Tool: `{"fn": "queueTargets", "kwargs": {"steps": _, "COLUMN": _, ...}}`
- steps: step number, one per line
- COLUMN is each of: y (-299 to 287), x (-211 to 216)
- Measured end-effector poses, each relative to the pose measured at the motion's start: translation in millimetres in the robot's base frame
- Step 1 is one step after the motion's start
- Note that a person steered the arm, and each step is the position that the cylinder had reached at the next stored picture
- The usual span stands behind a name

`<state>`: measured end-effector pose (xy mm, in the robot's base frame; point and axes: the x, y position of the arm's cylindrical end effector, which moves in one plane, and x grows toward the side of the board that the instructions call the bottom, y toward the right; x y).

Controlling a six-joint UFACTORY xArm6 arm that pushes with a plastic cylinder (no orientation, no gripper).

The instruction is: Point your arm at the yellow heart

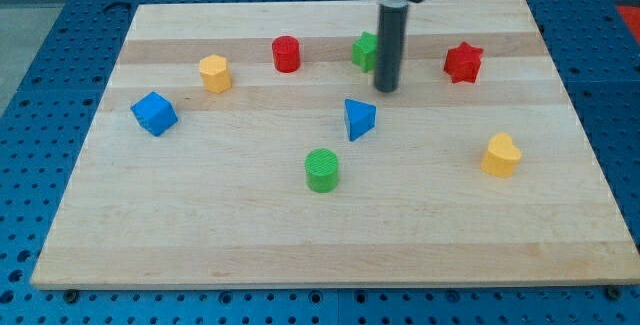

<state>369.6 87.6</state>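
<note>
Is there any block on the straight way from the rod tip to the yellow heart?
Nothing visible blocks it. My tip stands beside the green block, and the yellow heart lies toward the view's bottom right. The red star sits above that line, the blue triangle left of it.

Pale wooden desk [200, 245] on blue perforated base [50, 25]. Green cylinder [322, 170] near desk centre, slightly toward 6 o'clock. Blue triangular block [359, 119] just beside it at 1 o'clock. Red cylinder [287, 54] toward 12 o'clock edge. Green block [363, 51] at its 3 o'clock, partly hidden, shape uncertain, possibly cube. Red star [463, 62] further along at 3 o'clock. Yellow block [215, 73], roughly hexagonal, at 8 o'clock of red cylinder. Blue cube [154, 114] well apart toward 9 o'clock edge.
</note>
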Motion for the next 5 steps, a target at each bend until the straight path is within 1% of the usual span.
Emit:
{"fn": "queueTargets", "kwargs": {"steps": 1, "y": 66.2, "x": 4.6}}
{"fn": "queueTargets", "kwargs": {"steps": 2, "y": 111.8, "x": 27.8}}
{"fn": "queueTargets", "kwargs": {"steps": 3, "y": 112.3, "x": 64.4}}
{"fn": "queueTargets", "kwargs": {"steps": 4, "y": 72.6, "x": 91.2}}
{"fn": "queueTargets", "kwargs": {"steps": 5, "y": 20.3, "x": 91.9}}
